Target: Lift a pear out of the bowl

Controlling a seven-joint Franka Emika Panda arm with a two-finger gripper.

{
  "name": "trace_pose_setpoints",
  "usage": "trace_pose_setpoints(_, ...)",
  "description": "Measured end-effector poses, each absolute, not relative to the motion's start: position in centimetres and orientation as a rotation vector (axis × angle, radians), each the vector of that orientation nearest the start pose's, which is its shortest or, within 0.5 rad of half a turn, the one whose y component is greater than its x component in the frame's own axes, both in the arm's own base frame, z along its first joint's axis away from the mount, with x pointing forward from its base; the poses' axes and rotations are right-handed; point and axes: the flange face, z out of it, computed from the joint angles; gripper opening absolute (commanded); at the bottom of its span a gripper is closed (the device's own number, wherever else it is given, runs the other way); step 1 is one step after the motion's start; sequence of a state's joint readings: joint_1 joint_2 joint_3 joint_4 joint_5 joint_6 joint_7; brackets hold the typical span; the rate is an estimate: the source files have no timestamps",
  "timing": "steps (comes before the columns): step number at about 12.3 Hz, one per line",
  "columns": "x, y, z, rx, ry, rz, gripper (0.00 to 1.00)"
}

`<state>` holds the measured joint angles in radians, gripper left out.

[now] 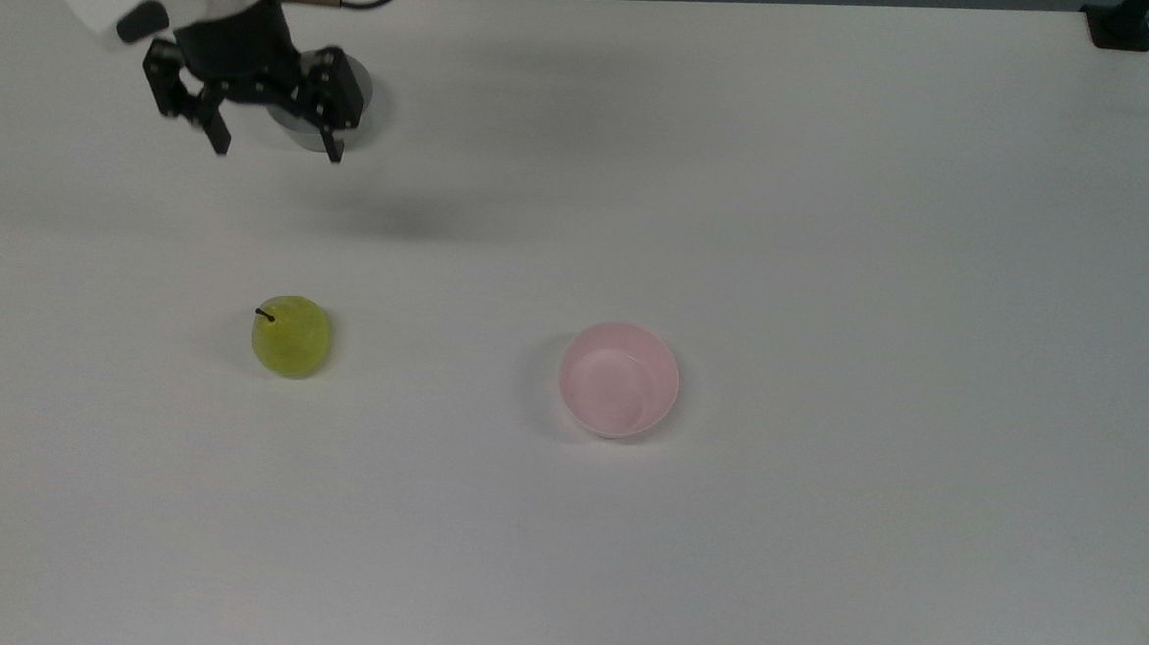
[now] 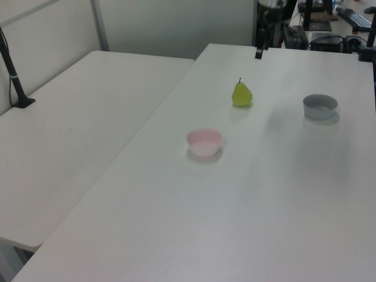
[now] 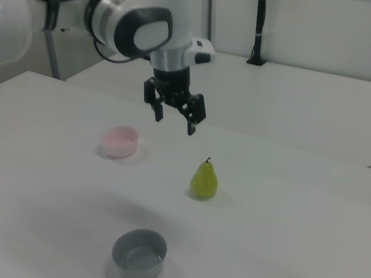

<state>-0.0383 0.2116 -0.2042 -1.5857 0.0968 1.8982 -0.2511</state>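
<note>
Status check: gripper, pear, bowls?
Gripper open, raised above table, holding nothing. Small yellow-green pear standing upright on white table, outside pale pink plastic bowl, which is empty. Grey bowl apart; nothing blocking.
</note>
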Motion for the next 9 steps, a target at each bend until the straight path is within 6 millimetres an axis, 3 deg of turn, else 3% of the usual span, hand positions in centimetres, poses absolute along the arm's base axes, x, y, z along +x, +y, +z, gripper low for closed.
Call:
trace_pose_setpoints(2,60.6,-11.4,55.7,-3.122,0.140,-0.091,1.00)
trace_pose_setpoints(5,57.8,-8.8,58.8,-3.103,0.228,0.033,1.00)
trace_pose_setpoints(7,56.2,-7.8,60.5,-3.120,0.221,0.071,1.00)
trace_pose_setpoints(9,55.9,-7.0,61.4,-3.123,0.198,0.054,1.00)
